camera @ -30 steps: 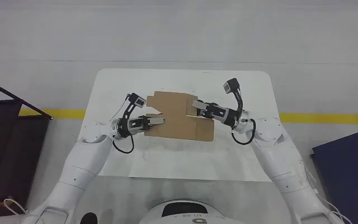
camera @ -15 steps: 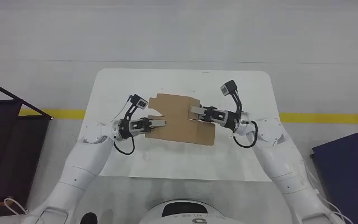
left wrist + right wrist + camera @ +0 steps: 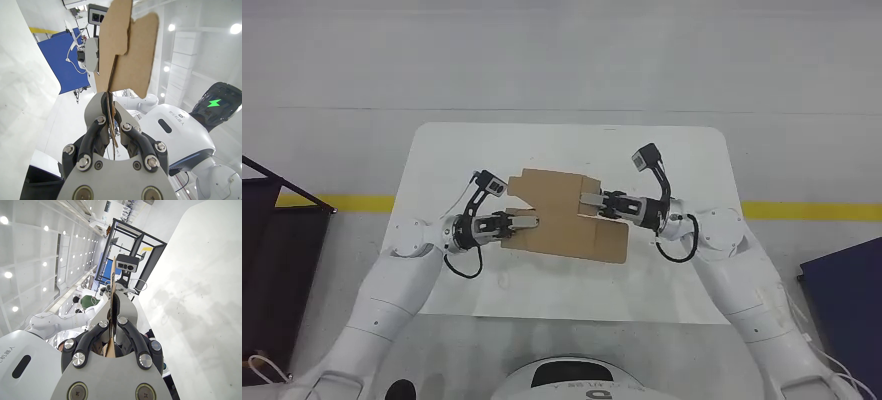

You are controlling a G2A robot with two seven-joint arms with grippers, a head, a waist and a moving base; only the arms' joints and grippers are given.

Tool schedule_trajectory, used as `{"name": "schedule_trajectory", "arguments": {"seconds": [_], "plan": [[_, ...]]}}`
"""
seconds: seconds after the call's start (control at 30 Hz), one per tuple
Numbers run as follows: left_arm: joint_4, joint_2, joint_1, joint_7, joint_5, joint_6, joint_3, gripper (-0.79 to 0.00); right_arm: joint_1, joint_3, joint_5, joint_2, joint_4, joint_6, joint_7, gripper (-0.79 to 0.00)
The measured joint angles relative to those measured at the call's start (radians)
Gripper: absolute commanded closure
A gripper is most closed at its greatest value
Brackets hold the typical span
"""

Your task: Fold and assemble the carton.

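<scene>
I had the left fingers (image 3: 92,111) clamped on one end of the flat carton (image 3: 564,212) and the right fingers (image 3: 126,308) on the other, so it spanned between them over the desk (image 3: 662,280), ready for folding.

A white surface (image 3: 562,290) stands on a grey floor (image 3: 562,60) crossed by a yellow line (image 3: 812,211). A blue board (image 3: 852,290) lies right, a black frame (image 3: 136,237) left. Round lights (image 3: 8,274) dot the white ceiling (image 3: 28,247).
</scene>
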Motion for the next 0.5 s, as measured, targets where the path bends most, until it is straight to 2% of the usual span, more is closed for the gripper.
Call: {"name": "schedule_trajectory", "arguments": {"seconds": [0.23,0.4,0.43,0.5], "plan": [[0.018,0.000,-0.003,0.013,-0.052,-0.013,-0.040,-0.785,-0.001,0.030,0.062,0.006,0.043,0.017,0.008,0.000],[-0.001,0.004,0.012,-0.019,-0.060,0.018,-0.073,-0.776,-0.011,0.051,0.115,0.010,0.060,0.016,0.018,0.000],[-0.008,0.005,0.016,-0.026,-0.060,0.025,-0.076,-0.696,-0.012,0.053,0.120,0.010,0.063,0.016,0.018,0.000],[-0.022,0.005,0.024,-0.039,-0.057,0.039,-0.084,-0.631,-0.012,0.054,0.127,0.011,0.069,0.019,0.015,0.000]]}}
